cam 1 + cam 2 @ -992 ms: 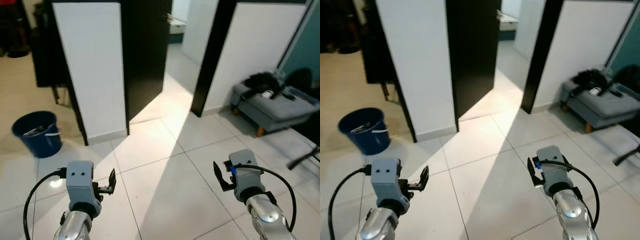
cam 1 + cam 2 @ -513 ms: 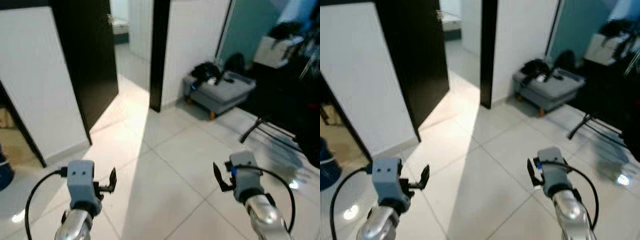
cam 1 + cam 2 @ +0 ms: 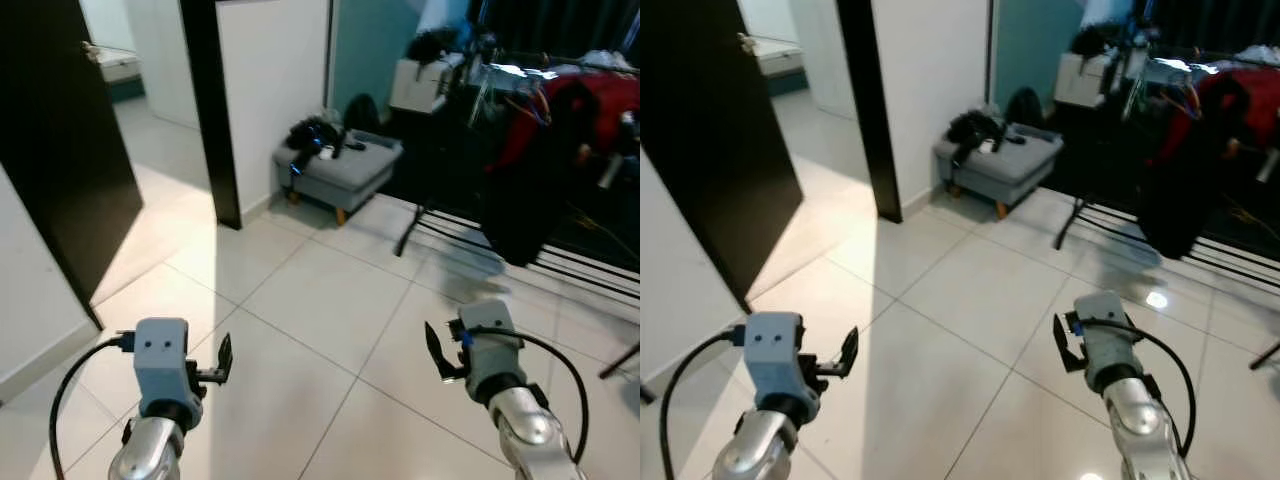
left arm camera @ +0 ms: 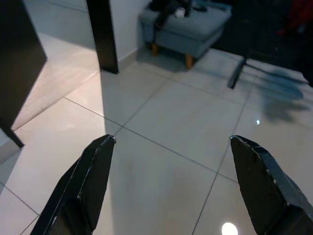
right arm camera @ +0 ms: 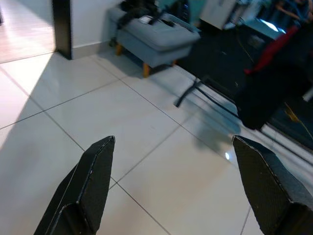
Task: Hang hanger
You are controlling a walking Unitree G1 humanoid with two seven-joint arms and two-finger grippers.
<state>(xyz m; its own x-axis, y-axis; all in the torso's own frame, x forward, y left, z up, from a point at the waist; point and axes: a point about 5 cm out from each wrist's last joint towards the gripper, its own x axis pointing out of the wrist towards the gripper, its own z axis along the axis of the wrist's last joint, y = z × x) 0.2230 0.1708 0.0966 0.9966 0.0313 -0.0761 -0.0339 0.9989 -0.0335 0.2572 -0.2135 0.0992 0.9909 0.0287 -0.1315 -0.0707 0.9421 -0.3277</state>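
Both empty, left gripper [image 4: 168, 183] and right gripper [image 5: 173, 186] spread wide. Approach step: clothes rack [image 3: 560, 110] ahead-right. Next, find a hanger.

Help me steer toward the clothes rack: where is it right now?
In the eye views the clothes rack stands ahead on the robot's right, hung with dark and red garments, just right of the grey footstool by the white wall.
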